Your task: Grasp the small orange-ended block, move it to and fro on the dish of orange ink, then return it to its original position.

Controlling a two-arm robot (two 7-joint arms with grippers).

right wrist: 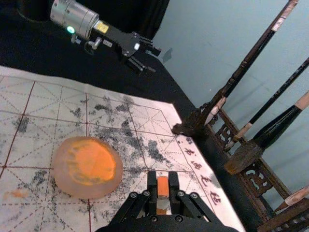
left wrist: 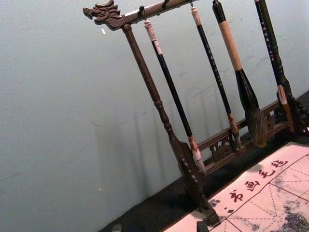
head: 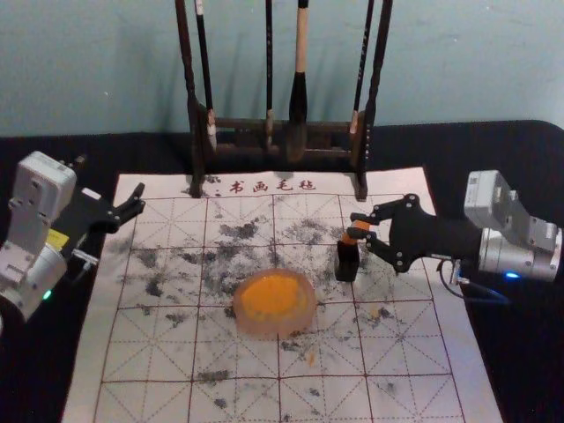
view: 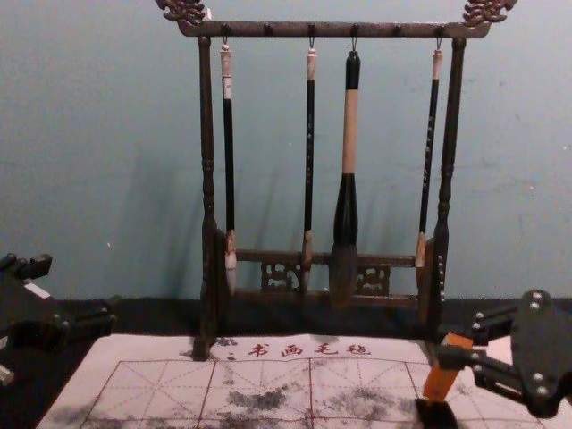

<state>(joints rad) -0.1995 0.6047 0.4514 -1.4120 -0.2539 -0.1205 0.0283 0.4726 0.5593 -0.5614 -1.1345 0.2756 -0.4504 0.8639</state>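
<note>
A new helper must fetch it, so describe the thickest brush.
Behind the printed white mat stands a dark wooden rack with brushes hanging from its top bar. Third from the left in the chest view is the thickest brush. Unlike its slim neighbours, it has a pale middle section and swells into a wide black body above a broad tuft.

The robot's silvery right arm point(head: 520, 256) is glowing blue, left arm point(head: 33, 280) is glowing green and wearing a yellow label point(head: 57, 239), black right gripper point(head: 357, 226) is showing round screws point(right wrist: 178, 219).
</note>
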